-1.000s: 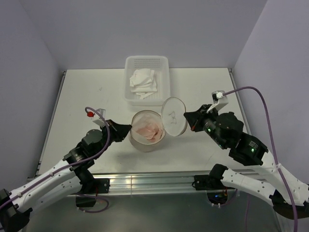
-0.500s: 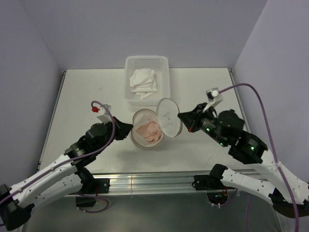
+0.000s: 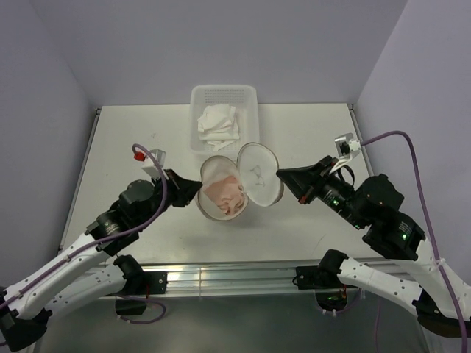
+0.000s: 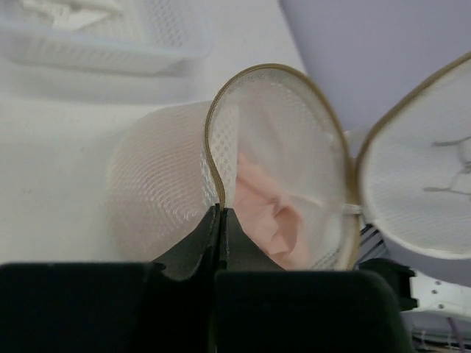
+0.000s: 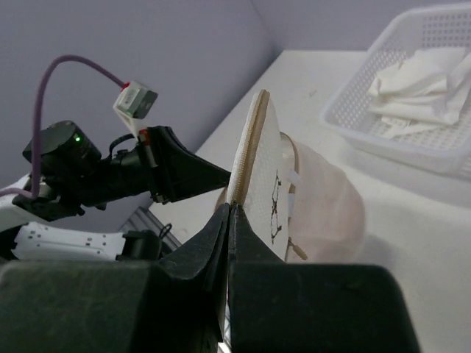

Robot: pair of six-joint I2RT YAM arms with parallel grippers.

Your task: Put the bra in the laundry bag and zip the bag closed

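The left gripper (image 4: 219,213) clamps the left rim of the laundry bag (image 4: 154,191); the right gripper (image 5: 229,209) pinches the upright lid (image 3: 259,173) at the bag's right. The bra (image 4: 272,217) lies crumpled inside the bag, so the lid should fold leftward over it.

Top cam: we look down from above & behind the arm bases (image 3: 131,268), far off, whole table (image 3: 316,140) in frame. L wrist cam: we sit right behind the left gripper (image 4: 219,215), v. close, facing into the laundry bag (image 4: 158,184) mouth, white basket (image 4: 110,44) blurred at top. R wrist cam: we sit low behind the right gripper (image 5: 229,209), close, facing across twd the left arm (image 5: 66,158). All 3 views share bag, basket & tabletop.
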